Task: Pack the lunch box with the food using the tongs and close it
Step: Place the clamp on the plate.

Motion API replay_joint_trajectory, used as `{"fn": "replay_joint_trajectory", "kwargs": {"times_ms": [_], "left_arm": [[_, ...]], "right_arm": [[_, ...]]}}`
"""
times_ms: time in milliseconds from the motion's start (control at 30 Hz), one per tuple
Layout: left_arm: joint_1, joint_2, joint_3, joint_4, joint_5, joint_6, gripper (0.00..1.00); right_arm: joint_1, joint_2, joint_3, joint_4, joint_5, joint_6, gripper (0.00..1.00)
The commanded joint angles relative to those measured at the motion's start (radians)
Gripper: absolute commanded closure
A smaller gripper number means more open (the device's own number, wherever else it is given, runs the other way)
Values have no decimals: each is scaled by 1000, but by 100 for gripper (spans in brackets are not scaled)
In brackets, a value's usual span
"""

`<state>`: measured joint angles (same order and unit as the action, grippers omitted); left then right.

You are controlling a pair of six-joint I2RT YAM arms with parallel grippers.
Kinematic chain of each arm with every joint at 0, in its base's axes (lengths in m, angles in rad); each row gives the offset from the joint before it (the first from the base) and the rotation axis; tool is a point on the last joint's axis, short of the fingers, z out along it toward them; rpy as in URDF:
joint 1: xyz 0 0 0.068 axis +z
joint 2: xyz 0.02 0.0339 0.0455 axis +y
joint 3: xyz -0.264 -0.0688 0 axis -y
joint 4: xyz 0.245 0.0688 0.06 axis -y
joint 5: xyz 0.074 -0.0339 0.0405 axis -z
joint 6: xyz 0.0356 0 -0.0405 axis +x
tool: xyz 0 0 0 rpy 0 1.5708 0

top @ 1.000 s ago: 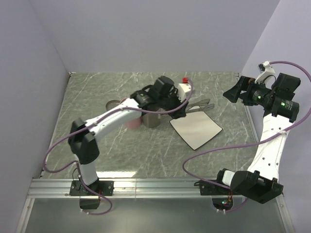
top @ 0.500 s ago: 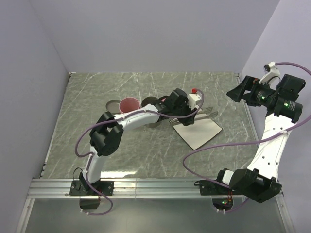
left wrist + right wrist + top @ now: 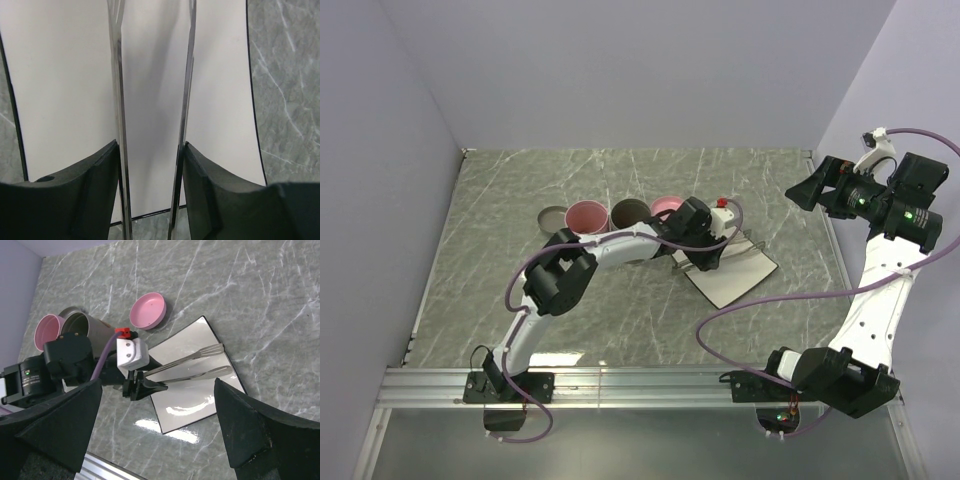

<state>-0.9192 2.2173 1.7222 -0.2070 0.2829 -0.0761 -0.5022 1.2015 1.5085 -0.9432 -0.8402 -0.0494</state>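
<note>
Slim silver tongs [image 3: 735, 245] stretch over the white plate [image 3: 732, 278], their tips pointing right. My left gripper [image 3: 705, 258] holds them near the joined end. In the left wrist view both tong arms [image 3: 117, 100] press against the inner faces of my fingers [image 3: 95, 190] above the plate [image 3: 60, 75]. The right wrist view shows the tongs [image 3: 195, 365] low over the plate [image 3: 195, 400]. The lunch box shows as open round tubs, a pink one [image 3: 586, 215] and a dark one [image 3: 628, 211]. No food is in view. My right gripper [image 3: 807, 192] hangs open and empty, high at the right.
A pink lid [image 3: 667, 207] lies just behind the left wrist, and a grey lid [image 3: 552, 217] lies left of the tubs. Purple walls close in the marble table [image 3: 520, 300] on three sides. A metal rail [image 3: 640, 385] runs along the near edge.
My left arm has come down towards the plate, carrying the tongs lower. The tubs and pink lid are now uncovered. My right arm shifted slightly, then held still.
</note>
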Motion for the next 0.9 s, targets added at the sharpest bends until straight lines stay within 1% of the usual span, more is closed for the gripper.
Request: {"fn": "replay_joint_trajectory", "kwargs": {"times_ms": [0, 300, 667, 700, 867], "left_arm": [[-13, -4, 33, 20, 15, -19, 44], [-33, 16, 48, -52, -13, 16, 39], [-47, 42, 85, -109, -42, 39, 37], [-47, 44, 99, -114, -45, 41, 31], [-47, 61, 138, -134, -45, 47, 29]], "right_arm": [[-7, -10, 2, 17, -23, -3, 0], [-9, -13, -4, 18, -25, -1, 0], [-7, -20, -8, 20, -26, -1, 0], [-7, -19, -8, 20, -25, -1, 0], [-7, -19, -7, 18, -28, -3, 0]]}}
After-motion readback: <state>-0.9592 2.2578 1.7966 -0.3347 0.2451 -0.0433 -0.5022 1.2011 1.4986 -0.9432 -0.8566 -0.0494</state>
